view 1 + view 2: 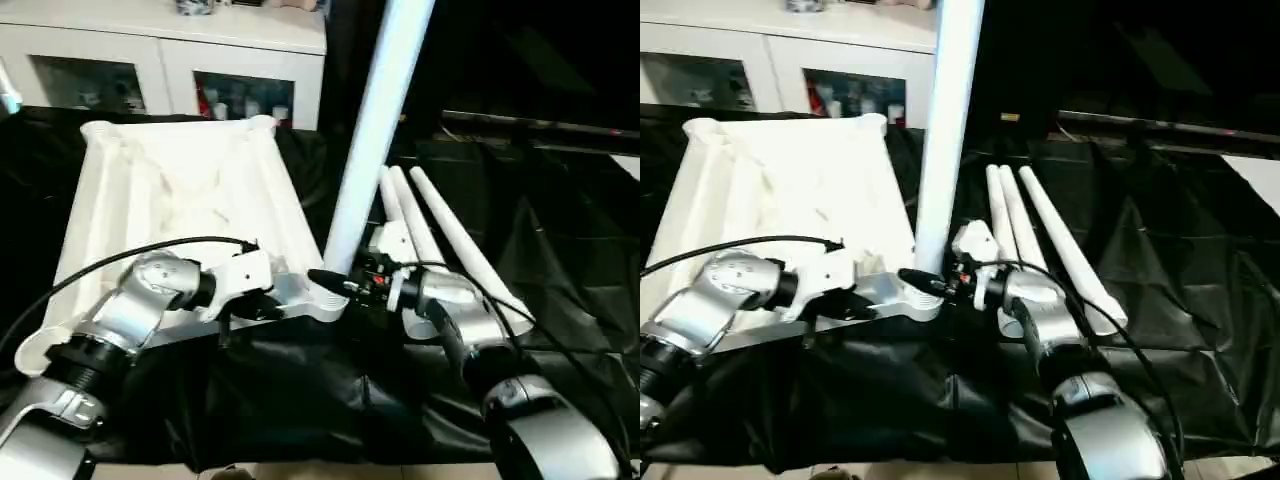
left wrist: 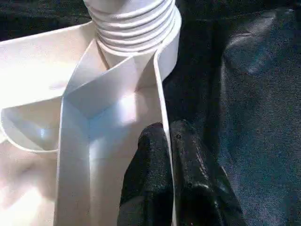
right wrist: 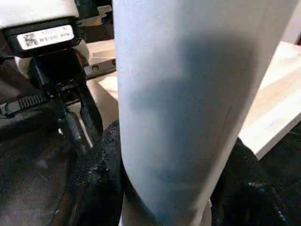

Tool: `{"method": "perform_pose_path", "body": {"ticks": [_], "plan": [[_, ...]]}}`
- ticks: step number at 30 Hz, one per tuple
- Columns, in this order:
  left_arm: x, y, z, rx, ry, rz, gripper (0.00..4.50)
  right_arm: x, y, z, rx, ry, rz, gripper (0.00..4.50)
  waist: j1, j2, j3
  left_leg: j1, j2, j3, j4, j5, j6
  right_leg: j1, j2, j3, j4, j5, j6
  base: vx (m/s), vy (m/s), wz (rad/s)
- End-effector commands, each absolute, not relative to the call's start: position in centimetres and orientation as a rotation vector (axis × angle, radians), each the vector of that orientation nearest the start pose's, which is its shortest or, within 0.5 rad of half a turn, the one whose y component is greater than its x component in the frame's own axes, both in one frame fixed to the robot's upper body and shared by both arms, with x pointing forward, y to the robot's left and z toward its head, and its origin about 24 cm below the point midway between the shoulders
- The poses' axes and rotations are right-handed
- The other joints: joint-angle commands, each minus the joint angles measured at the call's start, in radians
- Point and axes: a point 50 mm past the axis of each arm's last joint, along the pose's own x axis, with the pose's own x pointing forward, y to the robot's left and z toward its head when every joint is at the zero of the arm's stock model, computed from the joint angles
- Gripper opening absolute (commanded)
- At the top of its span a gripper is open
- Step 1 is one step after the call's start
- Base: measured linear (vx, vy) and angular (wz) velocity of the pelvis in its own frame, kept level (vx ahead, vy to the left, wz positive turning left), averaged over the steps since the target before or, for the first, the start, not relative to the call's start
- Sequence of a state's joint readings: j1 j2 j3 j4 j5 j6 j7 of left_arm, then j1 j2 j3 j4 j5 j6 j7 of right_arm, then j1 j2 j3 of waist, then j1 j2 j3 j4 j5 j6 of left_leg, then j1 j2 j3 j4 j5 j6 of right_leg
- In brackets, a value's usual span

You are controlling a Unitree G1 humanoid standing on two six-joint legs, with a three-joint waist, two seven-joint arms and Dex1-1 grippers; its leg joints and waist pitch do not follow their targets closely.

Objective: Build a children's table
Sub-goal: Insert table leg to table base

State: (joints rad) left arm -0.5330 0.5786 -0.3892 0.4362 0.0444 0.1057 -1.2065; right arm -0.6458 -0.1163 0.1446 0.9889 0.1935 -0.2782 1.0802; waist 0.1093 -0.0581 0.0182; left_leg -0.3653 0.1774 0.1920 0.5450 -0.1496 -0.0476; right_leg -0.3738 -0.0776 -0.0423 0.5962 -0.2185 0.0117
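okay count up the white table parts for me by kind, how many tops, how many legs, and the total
White plastic rectangular tabletop, ribbed underside up: 1
White tapered tube leg standing upright in the near corner socket: 1
White tapered tube legs lying loose on the black cloth: 3
Total: 5

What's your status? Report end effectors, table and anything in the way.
Left end effector shut on the tabletop rim. Right end effector clamped around the upright leg at the near corner socket. Three spare legs lie right, nothing blocking.
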Motion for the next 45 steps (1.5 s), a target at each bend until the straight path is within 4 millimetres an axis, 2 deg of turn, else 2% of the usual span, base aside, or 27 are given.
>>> {"method": "perform_pose_path", "body": {"ticks": [1,5,11,12,15,16,17,19,23,26,27,28,29,31,33,36,38,39,40,42,43,44,45], "plan": [[29.1,17.2,5.3,0.655,0.617,-1.453,0.0,30.2,-12.0,-1.6,-0.037,0.44,1.159,1.9,-0.008,0.018,-0.018,0.033,0.067,-0.041,-0.082,-0.589,-0.068,-0.022,-0.083,0.051,-0.097,-0.471,-0.147,0.0,0.0,0.0],[29.2,17.5,5.7,0.655,0.638,-1.47,0.0,30.5,-12.0,-1.2,-0.042,0.44,1.165,1.9,-0.008,0.016,-0.021,0.032,0.068,-0.037,-0.083,-0.547,-0.065,-0.019,-0.079,0.05,-0.093,-0.429,-0.152,0.0,0.0,0.0],[29.5,17.8,6.1,0.65,0.647,-1.47,0.0,30.7,-12.0,-0.9,-0.037,0.43,1.173,1.9,-0.01,0.015,-0.023,0.032,0.068,-0.035,-0.083,-0.534,-0.067,-0.016,-0.075,0.049,-0.088,-0.387,-0.167,0.0,0.0,0.0],[29.7,18.0,6.5,0.649,0.643,-1.458,0.0,31.0,-12.2,-0.7,-0.022,0.422,1.157,1.9,-0.01,0.021,-0.023,0.031,0.067,-0.036,-0.083,-0.528,-0.069,-0.013,-0.076,0.048,-0.086,-0.381,-0.17,0.0,0.0,0.0],[29.8,18.1,6.5,0.65,0.641,-1.453,0.0,30.9,-12.2,-0.8,-0.031,0.422,1.163,1.9,-0.013,0.018,-0.024,0.031,0.068,-0.034,-0.083,-0.527,-0.071,-0.013,-0.074,0.048,-0.086,-0.366,-0.174,0.0,0.0,0.0],[29.8,18.1,6.5,0.649,0.642,-1.452,0.0,30.9,-12.2,-0.8,-0.032,0.422,1.164,1.9,-0.013,0.018,-0.024,0.031,0.068,-0.034,-0.083,-0.526,-0.071,-0.013,-0.074,0.048,-0.085,-0.364,-0.176,0.0,0.0,0.0],[29.8,18.1,6.5,0.649,0.64,-1.452,0.0,30.9,-12.1,-0.8,-0.036,0.426,1.163,1.9,-0.012,0.023,-0.024,0.031,0.068,-0.035,-0.084,-0.525,-0.073,-0.013,-0.074,0.048,-0.084,-0.357,-0.178,0.0,0.0,0.0],[29.9,17.8,6.5,0.645,0.624,-1.441,0.0,31.0,-12.1,-1.1,-0.048,0.43,1.117,1.9,-0.014,0.02,-0.024,0.031,0.068,-0.034,-0.083,-0.528,-0.073,-0.012,-0.072,0.047,-0.084,-0.35,-0.18,0.0,0.0,0.0],[30.3,17.5,6.5,0.645,0.611,-1.38,0.0,31.4,-12.0,-1.4,-0.039,0.425,0.993,1.9,-0.017,0.022,-0.021,0.033,0.067,-0.036,-0.085,-0.56,-0.083,-0.016,-0.075,0.048,-0.089,-0.403,-0.17,0.0,0.0,0.0],[30.9,16.8,6.7,0.568,0.588,-1.285,0.0,32.1,-11.4,-1.8,-0.013,0.436,0.788,1.9,-0.029,0.027,-0.017,0.036,0.065,-0.046,-0.087,-0.62,-0.105,-0.023,-0.077,0.046,-0.097,-0.496,-0.147,0.0,0.0,0.0],[31.0,16.6,6.8,0.557,0.587,-1.277,0.0,32.2,-11.2,-1.8,0.003,0.441,0.753,1.9,-0.034,0.026,-0.018,0.033,0.064,-0.051,-0.088,-0.634,-0.107,-0.02,-0.079,0.044,-0.099,-0.527,-0.135,0.0,0.0,0.0],[31.0,16.4,6.8,0.547,0.587,-1.266,0.0,32.3,-10.9,-1.9,0.015,0.445,0.721,1.9,-0.035,0.03,-0.018,0.029,0.063,-0.054,-0.09,-0.639,-0.109,-0.018,-0.079,0.042,-0.099,-0.536,-0.129,0.0,0.0,0.0],[31.0,16.3,6.9,0.542,0.588,-1.259,0.0,32.4,-10.7,-1.9,0.021,0.449,0.701,1.9,-0.041,0.028,-0.018,0.025,0.062,-0.058,-0.093,-0.656,-0.112,-0.017,-0.077,0.039,-0.101,-0.548,-0.121,-0.042,0.023,-0.19],[31.2,16.1,6.9,0.531,0.587,-1.229,0.0,32.5,-10.1,-1.9,0.023,0.456,0.667,1.9,-0.05,0.033,-0.016,0.026,0.059,-0.064,-0.094,-0.69,-0.115,-0.019,-0.075,0.036,-0.103,-0.551,-0.117,-0.021,0.012,-0.1],[32.0,15.7,6.8,0.518,0.594,-1.114,0.0,32.8,-8.8,-1.9,0.008,0.468,0.587,1.9,-0.058,0.034,-0.012,0.037,0.056,-0.067,-0.09,-0.732,-0.115,-0.031,-0.074,0.033,-0.113,-0.586,-0.114,0.0,0.0,0.0],[33.4,15.2,6.3,0.491,0.618,-0.909,0.0,33.0,-7.2,-2.0,0.053,0.514,0.477,1.9,-0.061,0.036,-0.01,0.044,0.054,-0.073,-0.09,-0.759,-0.11,-0.028,-0.076,0.02,-0.124,-0.637,-0.093,0.0,0.0,0.0],[33.6,14.6,5.5,0.502,0.647,-0.819,0.0,32.7,-6.1,-2.2,0.026,0.553,0.435,1.9,-0.064,0.037,-0.006,0.042,0.052,-0.076,-0.093,-0.781,-0.11,-0.026,-0.073,0.01,-0.13,-0.636,-0.083,0.0,0.0,0.0],[33.6,14.2,5.2,0.505,0.654,-0.787,0.0,32.7,-5.7,-2.3,-0.002,0.562,0.418,1.9,-0.063,0.042,-0.004,0.047,0.052,-0.075,-0.093,-0.799,-0.114,-0.03,-0.071,0.006,-0.132,-0.641,-0.078,0.0,0.0,0.0],[33.6,13.9,5.1,0.505,0.657,-0.775,0.0,32.6,-5.4,-2.3,-0.008,0.563,0.414,1.9,-0.064,0.043,-0.002,0.055,0.051,-0.077,-0.093,-0.835,-0.116,-0.033,-0.068,-0.004,-0.137,-0.646,-0.069,0.0,0.0,0.0],[33.4,12.9,4.8,0.486,0.657,-0.747,0.0,32.5,-4.8,-2.3,-0.023,0.568,0.394,1.9,-0.066,0.043,0.0,0.057,0.052,-0.076,-0.107,-0.892,-0.114,-0.025,-0.058,-0.025,-0.142,-0.641,-0.053,0.0,0.0,0.0],[33.4,12.8,4.8,0.483,0.656,-0.744,0.0,32.5,-4.8,-2.3,-0.025,0.569,0.391,1.9,-0.064,0.046,0.002,0.056,0.054,-0.074,-0.115,-0.911,-0.115,-0.022,-0.053,-0.029,-0.137,-0.628,-0.054,0.0,0.0,0.0],[33.3,12.5,4.7,0.482,0.655,-0.732,0.0,32.5,-4.6,-2.3,-0.025,0.57,0.38,1.9,-0.057,0.054,0.005,0.042,0.059,-0.06,-0.144,-0.955,-0.117,-0.009,-0.034,-0.039,-0.112,-0.584,-0.062,0.0,0.0,0.0],[33.3,12.2,4.7,0.488,0.654,-0.723,0.0,32.5,-4.5,-2.2,-0.027,0.571,0.366,1.9,-0.051,0.058,0.008,0.02,0.065,-0.046,-0.175,-0.983,-0.121,0.009,-0.018,-0.045,-0.076,-0.534,-0.075,0.0,0.0,0.0]]}}
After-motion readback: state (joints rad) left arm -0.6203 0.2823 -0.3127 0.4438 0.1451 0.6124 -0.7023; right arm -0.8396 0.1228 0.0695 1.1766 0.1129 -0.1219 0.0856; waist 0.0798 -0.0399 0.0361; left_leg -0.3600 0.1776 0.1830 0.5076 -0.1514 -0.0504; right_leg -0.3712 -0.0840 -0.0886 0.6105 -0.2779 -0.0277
